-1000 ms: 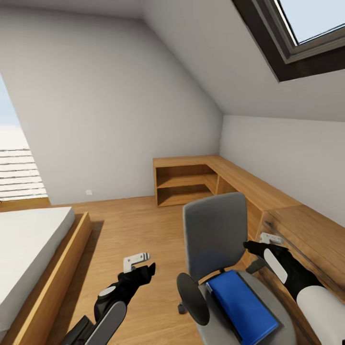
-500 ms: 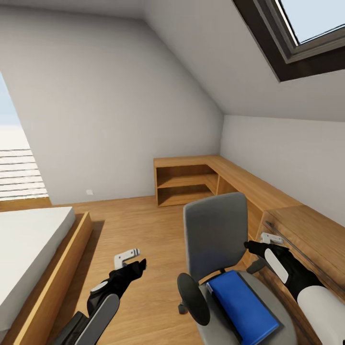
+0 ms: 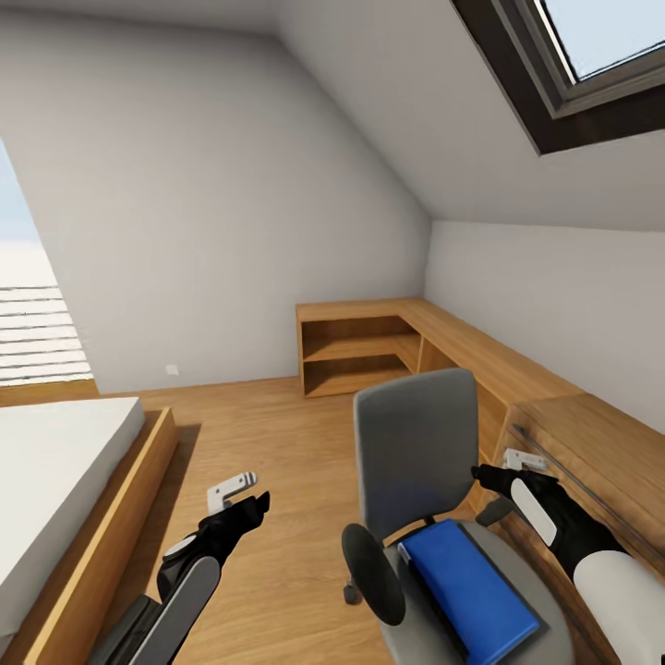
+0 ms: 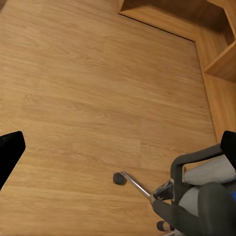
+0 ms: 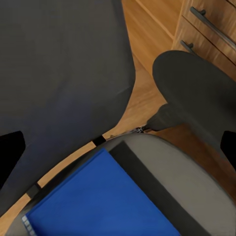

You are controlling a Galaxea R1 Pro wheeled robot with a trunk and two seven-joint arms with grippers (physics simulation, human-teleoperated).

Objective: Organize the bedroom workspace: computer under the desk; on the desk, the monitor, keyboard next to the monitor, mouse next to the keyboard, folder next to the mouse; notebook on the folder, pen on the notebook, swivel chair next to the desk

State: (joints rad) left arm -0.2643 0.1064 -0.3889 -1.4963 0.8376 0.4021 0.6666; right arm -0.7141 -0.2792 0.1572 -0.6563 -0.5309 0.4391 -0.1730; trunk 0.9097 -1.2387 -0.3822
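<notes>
Head view: the flat blue plastic folder (image 3: pixel 468 588) lies on the seat of the grey swivel chair with black armrests (image 3: pixel 417 450), just in front of the robot. The right claw (image 3: pixel 513 459) hangs beside the chair back, above the near end of the wooden table with drawers (image 3: pixel 591 443); whether its fingers are spread cannot be told here. The left claw (image 3: pixel 231 490) hovers over the bare wooden floor (image 3: pixel 268 434), well apart from the chair, jaws seemingly spread and empty. A wooden corner shelf unit (image 3: pixel 356 351) stands by the far wall, and a low white bed (image 3: pixel 55 471) lies to the left.

Left wrist view: plank floor, the chair's wheeled base (image 4: pixel 142 187) and one black armrest (image 4: pixel 196 157); the fingertips (image 4: pixel 10 150) sit at opposite edges, so this claw is wide and holds nothing.

Right wrist view: the folder (image 5: pixel 103 196) lies directly below, on the grey seat. The fingertips (image 5: pixel 9 150) are wide apart and empty. The step in hand looks like picking up the folder; a good grasp would come down at its free edge, keeping clear of the backrest (image 5: pixel 59 69) and the dark armrest (image 5: pixel 201 93), which crowd the approach.
</notes>
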